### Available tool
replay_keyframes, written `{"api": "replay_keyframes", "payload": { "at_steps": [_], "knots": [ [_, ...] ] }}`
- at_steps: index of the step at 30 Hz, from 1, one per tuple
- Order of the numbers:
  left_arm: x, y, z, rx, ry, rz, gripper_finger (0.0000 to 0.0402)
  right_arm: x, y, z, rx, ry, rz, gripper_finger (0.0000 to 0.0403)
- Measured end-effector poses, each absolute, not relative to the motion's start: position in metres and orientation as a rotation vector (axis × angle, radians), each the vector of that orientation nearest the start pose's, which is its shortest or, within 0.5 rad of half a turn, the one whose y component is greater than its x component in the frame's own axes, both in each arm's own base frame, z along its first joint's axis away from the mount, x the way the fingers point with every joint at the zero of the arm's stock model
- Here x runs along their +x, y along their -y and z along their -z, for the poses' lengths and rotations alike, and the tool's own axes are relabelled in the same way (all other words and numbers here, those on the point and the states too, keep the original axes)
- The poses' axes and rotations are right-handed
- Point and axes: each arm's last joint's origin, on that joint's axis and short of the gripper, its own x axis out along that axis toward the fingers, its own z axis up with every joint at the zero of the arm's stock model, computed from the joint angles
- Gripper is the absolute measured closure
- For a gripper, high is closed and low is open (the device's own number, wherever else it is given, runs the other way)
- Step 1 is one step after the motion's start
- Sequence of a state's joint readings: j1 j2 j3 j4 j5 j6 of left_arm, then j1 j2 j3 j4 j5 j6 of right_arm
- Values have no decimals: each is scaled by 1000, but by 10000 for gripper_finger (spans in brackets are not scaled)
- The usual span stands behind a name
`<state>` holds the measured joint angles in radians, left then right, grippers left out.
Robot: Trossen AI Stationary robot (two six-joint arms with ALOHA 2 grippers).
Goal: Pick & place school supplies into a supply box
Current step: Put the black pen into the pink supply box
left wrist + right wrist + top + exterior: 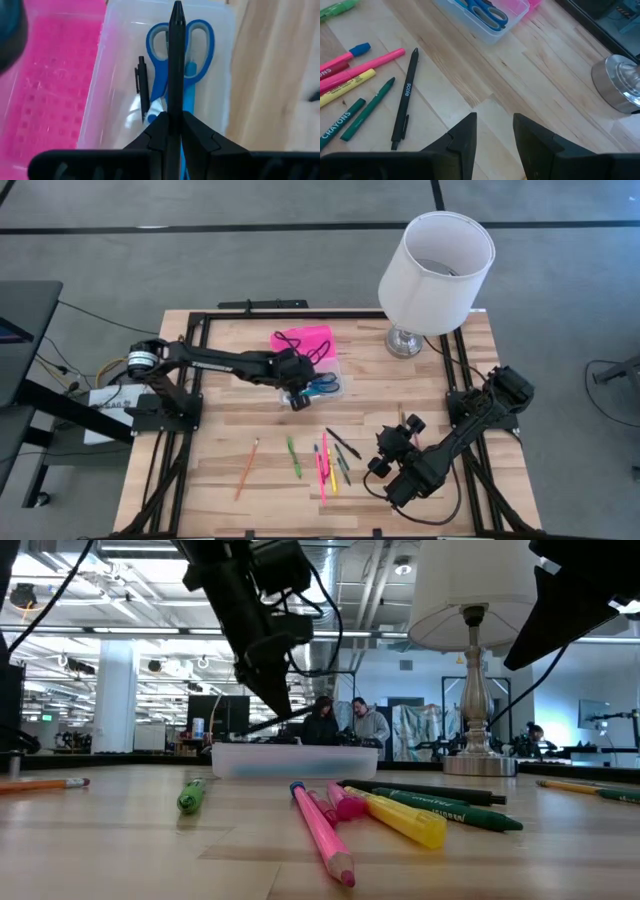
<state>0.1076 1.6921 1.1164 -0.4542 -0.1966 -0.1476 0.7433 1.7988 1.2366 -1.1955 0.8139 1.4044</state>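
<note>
Black pen [176, 75] is clamped in the left gripper [175, 125] over the box [220, 60]; let go crooked, it could bounce out. Right gripper [495, 131] idles, parted.

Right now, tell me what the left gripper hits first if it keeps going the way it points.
Likely the scissors in the box: the left gripper, shut on a dark pen, points into it.

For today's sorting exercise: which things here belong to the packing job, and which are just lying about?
Job: clear plastic box with pink lid; blue-handled scissors; dark pen held in left fingers; loose pens and crayons; orange pencil.
Lying about: white-shaded metal lamp.
</note>
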Motion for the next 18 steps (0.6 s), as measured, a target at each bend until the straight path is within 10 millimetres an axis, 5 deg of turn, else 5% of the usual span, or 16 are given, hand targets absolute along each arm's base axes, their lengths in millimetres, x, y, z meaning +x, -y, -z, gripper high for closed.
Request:
{"api": "replay_keyframes", "payload": {
  "at_steps": [18],
  "knots": [
    [345,-45,-188,13,-1019,-351,368,234,-187,-189,-20,-866,793,281]
  ]
}}
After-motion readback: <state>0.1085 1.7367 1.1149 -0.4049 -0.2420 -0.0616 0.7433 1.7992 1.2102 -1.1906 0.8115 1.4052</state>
